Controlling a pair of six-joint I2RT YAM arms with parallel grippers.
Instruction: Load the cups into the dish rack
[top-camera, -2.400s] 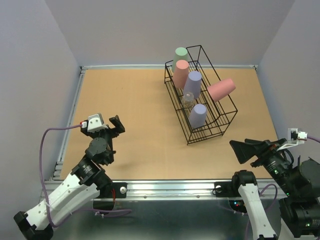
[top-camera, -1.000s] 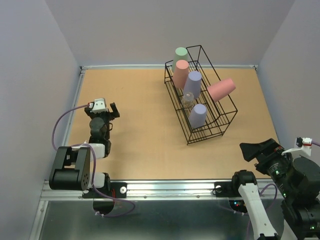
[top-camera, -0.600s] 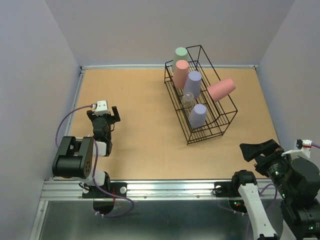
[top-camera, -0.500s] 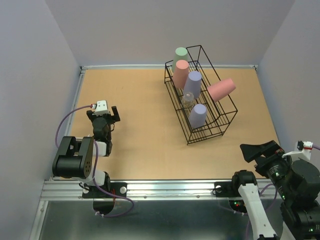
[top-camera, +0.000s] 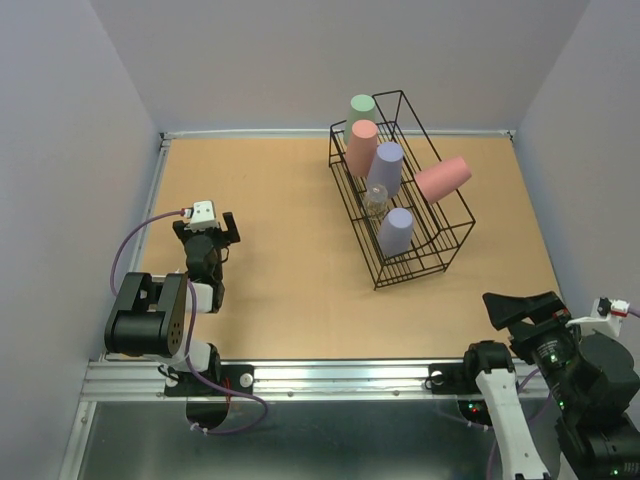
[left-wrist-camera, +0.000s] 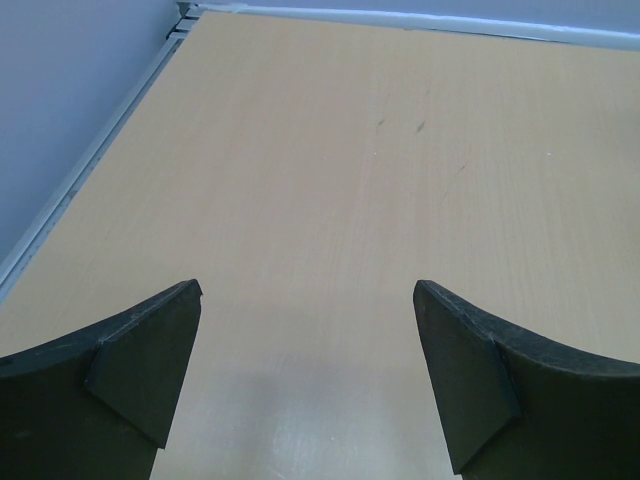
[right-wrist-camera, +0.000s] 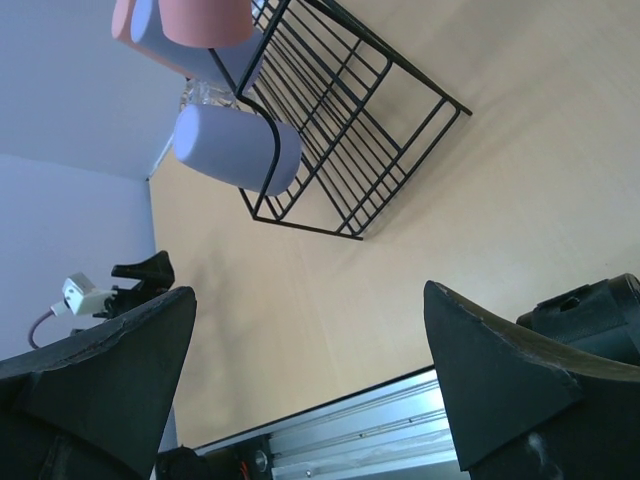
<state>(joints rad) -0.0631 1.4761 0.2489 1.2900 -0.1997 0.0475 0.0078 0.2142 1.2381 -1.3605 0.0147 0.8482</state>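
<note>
While the left gripper (left-wrist-camera: 308, 292) and right gripper (right-wrist-camera: 310, 290) stood open and empty, well apart from the rack (top-camera: 412, 275), six cups (top-camera: 385, 170) sat in it; loading appeared complete, requiring only parking.

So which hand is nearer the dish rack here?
Right. The right hand sits just off the near right corner of the rack; the left hand is across the table, well to its left.
</note>
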